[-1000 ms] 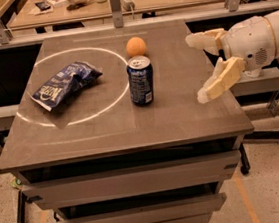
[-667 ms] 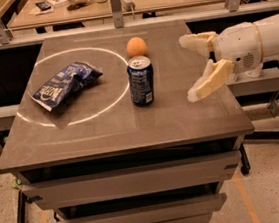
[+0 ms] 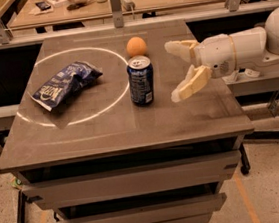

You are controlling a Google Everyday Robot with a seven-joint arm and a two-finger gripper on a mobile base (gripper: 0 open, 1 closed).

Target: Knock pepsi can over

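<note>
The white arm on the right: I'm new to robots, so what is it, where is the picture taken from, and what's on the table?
It is a robot's single arm, ending in a two-finger gripper. The gripper hangs open over the right side of the table, holding nothing, just right of the upright pepsi can and apart from it. The one camera looks down on the table from its front; where it is mounted does not show. Behind the can lies an orange fruit; to the left, a blue snack bag inside a white circle.

Tool (image 3: 172, 72) moved left, now just right of pepsi can (image 3: 141, 80)
</note>
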